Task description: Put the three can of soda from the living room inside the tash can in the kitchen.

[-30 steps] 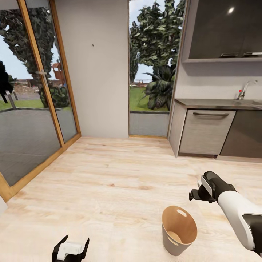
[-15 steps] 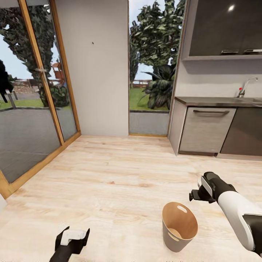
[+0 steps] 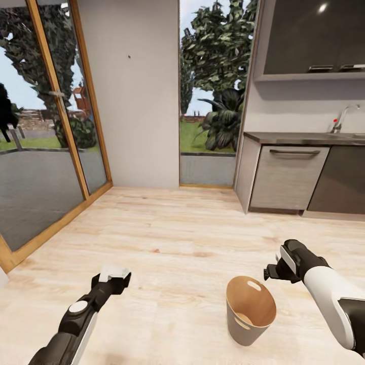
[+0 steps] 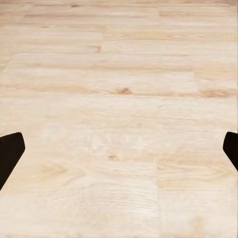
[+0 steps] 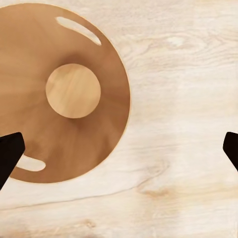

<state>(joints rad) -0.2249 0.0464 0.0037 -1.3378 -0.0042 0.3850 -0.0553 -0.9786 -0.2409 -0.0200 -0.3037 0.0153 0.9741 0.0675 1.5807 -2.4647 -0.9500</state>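
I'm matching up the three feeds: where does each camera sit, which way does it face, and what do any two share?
Head: high on the robot, facing forward and down over the kitchen floor; shows left gripper, right gripper, bin.
Left wrist: near that gripper, facing down at bare floor; dark fingertips at the edges.
Right wrist: facing down into the bin; dark fingertips.
Head and right wrist share the bin.

Floor [image 3: 167, 238]: pale wood planks, matt, visible grain and knots. Tash can [image 3: 250, 316]: warm wood-look inside, smooth; grey-beige matt outside. Door frame [image 3: 56, 96]: orange-brown wood, glass panes reflective. Worktop [image 3: 299, 138]: dark, faint sheen. Cabinet front [image 3: 286, 180]: grey, brushed look. Upper cabinet [image 3: 314, 35]: glossy dark. Tap [image 3: 340, 119]: shiny metal. Right arm shell [image 3: 332, 296]: smooth white plastic.
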